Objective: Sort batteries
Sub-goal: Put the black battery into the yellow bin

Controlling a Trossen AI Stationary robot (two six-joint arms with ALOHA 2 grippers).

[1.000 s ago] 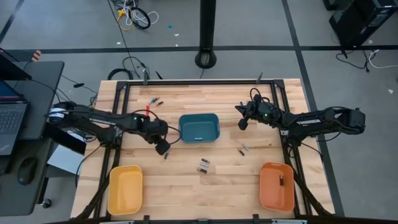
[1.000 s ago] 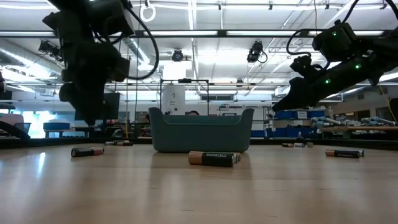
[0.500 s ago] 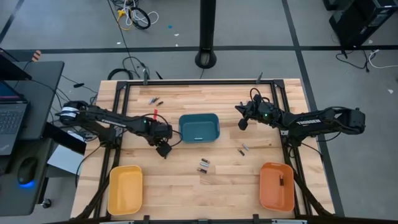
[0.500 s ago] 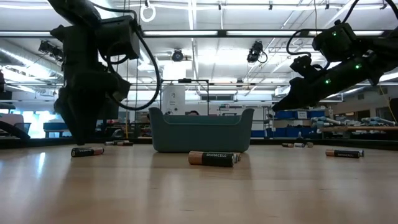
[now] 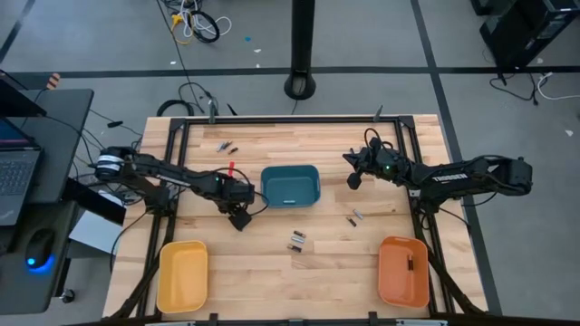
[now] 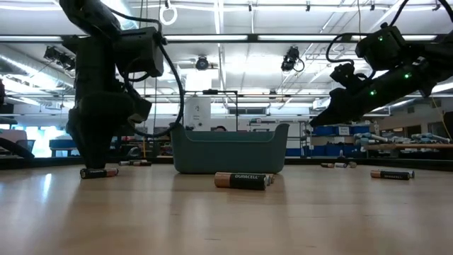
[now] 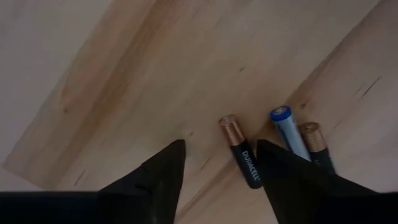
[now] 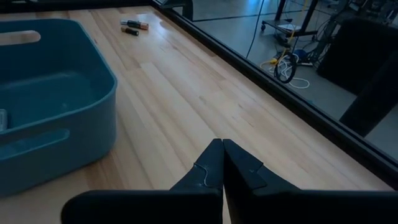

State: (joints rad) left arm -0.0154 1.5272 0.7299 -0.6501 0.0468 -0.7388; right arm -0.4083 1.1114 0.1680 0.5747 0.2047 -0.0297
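Now the left pincer (image 7: 214,171) has dropped from above to the pale, grained wooden table (image 5: 272,263) beside the smooth teal plastic bin (image 5: 290,185), fingers spread astride a small black, copper-capped cylindrical battery (image 7: 240,151), so a pickup looks imminent. Two more cells lie just beside it. The right pincer (image 8: 222,163) hangs pressed together, idle.

Wooden table (image 5: 326,263), teal bin (image 5: 290,186), yellow tray (image 5: 182,275), orange tray (image 5: 403,271), scattered batteries (image 5: 296,240)

teal bin (image 5: 290,186), yellow tray (image 5: 182,275), orange tray (image 5: 403,271)
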